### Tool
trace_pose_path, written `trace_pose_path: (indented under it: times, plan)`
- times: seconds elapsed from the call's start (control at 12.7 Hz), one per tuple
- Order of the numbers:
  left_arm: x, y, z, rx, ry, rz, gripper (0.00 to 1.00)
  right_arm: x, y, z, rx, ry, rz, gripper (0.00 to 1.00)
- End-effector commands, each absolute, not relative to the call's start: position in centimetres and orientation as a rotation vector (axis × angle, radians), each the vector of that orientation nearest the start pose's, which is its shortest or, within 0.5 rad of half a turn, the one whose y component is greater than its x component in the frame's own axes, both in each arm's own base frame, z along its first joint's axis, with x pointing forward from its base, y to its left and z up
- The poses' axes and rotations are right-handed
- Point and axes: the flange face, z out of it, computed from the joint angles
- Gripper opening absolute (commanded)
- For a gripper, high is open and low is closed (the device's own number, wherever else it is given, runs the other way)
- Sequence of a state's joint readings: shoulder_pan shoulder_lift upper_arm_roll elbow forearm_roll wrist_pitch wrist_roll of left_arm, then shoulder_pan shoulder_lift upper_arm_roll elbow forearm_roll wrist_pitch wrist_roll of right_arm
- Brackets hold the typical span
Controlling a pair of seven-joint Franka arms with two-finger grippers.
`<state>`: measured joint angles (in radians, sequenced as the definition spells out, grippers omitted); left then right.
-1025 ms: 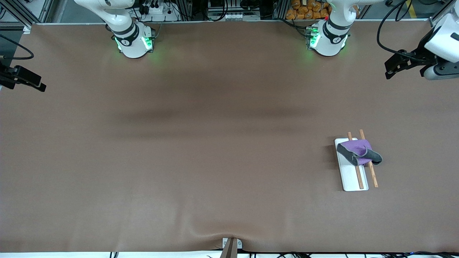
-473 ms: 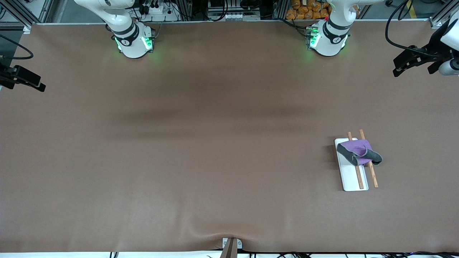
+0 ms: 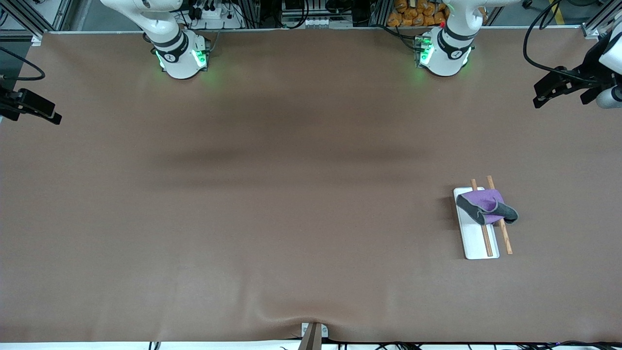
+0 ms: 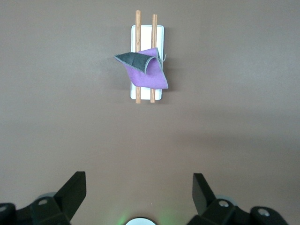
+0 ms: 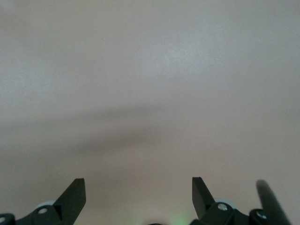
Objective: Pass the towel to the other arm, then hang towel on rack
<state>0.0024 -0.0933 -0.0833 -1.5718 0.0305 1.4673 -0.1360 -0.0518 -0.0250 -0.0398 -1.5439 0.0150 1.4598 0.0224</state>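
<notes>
A purple towel [image 3: 486, 206] with a grey underside lies draped over the two wooden rods [image 3: 486, 238] of the rack [image 3: 475, 245], at the rods' end farther from the front camera. The rack's white base plate lies flat toward the left arm's end of the table. In the left wrist view the towel [image 4: 149, 70] and rack [image 4: 159, 33] lie well away from my left gripper [image 4: 139, 180], which is open with nothing in it. My right gripper [image 5: 138, 185] is open too, over bare table. No gripper touches the towel.
The brown table cover [image 3: 291, 194] runs wide and flat between the arms' bases. The left arm's hand [image 3: 559, 85] hangs at the table's end near its base, and the right arm's hand [image 3: 29, 104] waits at the other end.
The left arm's hand has drawn back toward its end of the table and partly out of the front view. Towel, rack and right arm have not moved.
</notes>
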Motion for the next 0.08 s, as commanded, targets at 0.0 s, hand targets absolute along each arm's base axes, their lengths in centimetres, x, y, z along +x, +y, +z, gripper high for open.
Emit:
trace_pose_path:
  times: [0.0]
  plan:
    - [51.32, -3.92, 67.10, -3.118, -0.094, 0.023, 1.00, 53.03, -4.67, 64.75, -3.115, 0.198, 0.076, 1.00]
